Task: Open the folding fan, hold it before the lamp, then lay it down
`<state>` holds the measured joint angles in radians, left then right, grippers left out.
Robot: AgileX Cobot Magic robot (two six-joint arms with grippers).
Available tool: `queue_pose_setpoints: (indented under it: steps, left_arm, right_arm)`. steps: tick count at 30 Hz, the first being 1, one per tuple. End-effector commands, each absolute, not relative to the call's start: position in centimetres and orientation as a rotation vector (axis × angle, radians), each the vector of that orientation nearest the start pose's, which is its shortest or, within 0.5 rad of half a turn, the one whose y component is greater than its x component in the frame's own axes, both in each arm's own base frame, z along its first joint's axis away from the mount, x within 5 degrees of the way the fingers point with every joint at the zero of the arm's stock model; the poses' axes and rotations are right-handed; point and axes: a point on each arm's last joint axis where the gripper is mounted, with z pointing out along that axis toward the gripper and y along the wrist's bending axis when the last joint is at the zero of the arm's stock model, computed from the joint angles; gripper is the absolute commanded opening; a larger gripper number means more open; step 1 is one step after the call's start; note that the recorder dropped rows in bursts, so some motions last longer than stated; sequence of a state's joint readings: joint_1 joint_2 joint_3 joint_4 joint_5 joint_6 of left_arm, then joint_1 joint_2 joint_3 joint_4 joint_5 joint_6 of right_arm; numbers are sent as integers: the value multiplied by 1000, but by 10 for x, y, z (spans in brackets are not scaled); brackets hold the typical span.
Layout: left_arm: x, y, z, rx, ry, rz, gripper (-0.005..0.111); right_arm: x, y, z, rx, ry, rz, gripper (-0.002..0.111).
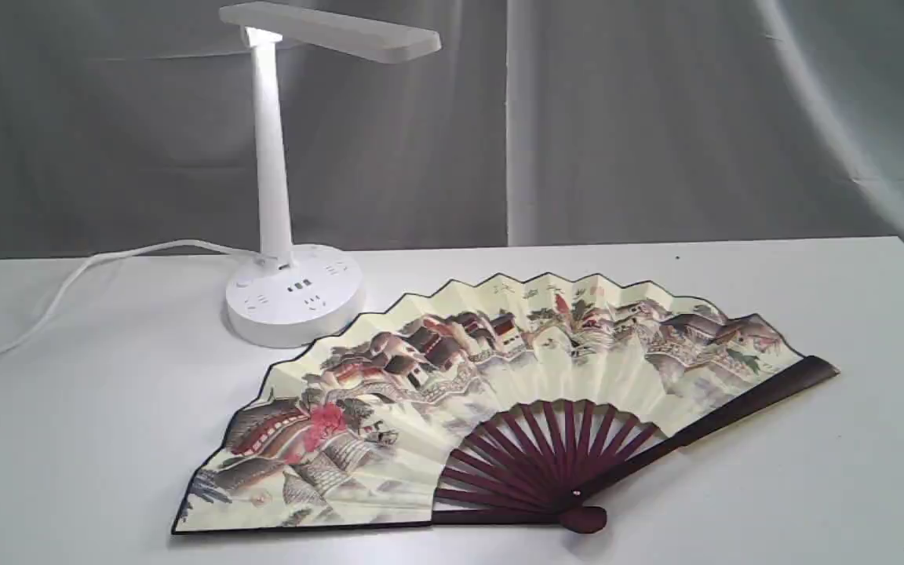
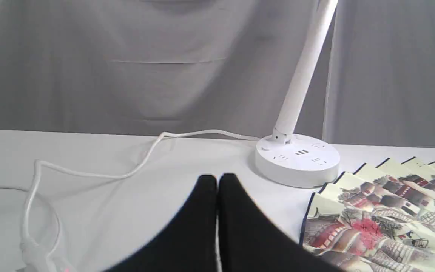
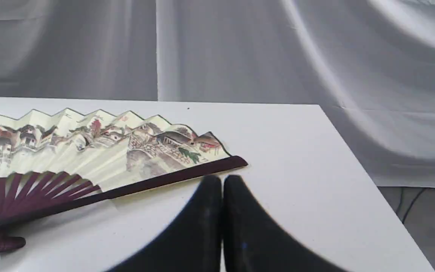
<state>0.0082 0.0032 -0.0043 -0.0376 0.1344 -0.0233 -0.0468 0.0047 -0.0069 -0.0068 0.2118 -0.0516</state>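
The folding fan (image 1: 491,392) lies spread wide open and flat on the white table (image 1: 75,439), painted side up, its maroon pivot toward the front. Just behind its left half stands the white lamp (image 1: 275,196), lit at the head. Neither arm shows in the exterior view. In the left wrist view my left gripper (image 2: 217,180) is shut with nothing in it, off the fan (image 2: 383,215) edge and in front of the lamp (image 2: 296,158) base. In the right wrist view my right gripper (image 3: 222,181) is shut and empty, held well above the table and clear of the fan (image 3: 89,151) guard's tip.
The lamp's white cord (image 1: 67,286) snakes across the table's left side; in the left wrist view the cord (image 2: 89,173) loops well off to the left of my left gripper. The table's right edge (image 3: 357,158) drops off near my right gripper. A grey curtain (image 1: 656,118) hangs behind.
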Motion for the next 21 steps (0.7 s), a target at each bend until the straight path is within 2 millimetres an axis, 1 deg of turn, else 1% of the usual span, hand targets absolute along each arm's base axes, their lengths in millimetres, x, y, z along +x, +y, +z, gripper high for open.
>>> queue_pose_setpoints:
  steps: [1,8,21]
  left_arm:
    - [56,0,202,-51,1610,-41,0]
    - [56,0,201,-55,1613,-46,0]
    - [56,0,201,-55,1613,-46,0]
  right_arm:
    - [56,-3,198,-5,1652,-78,0]
    - [56,-2,198,21,1652,-44,0]
    - [56,-2,198,21,1652,-44,0]
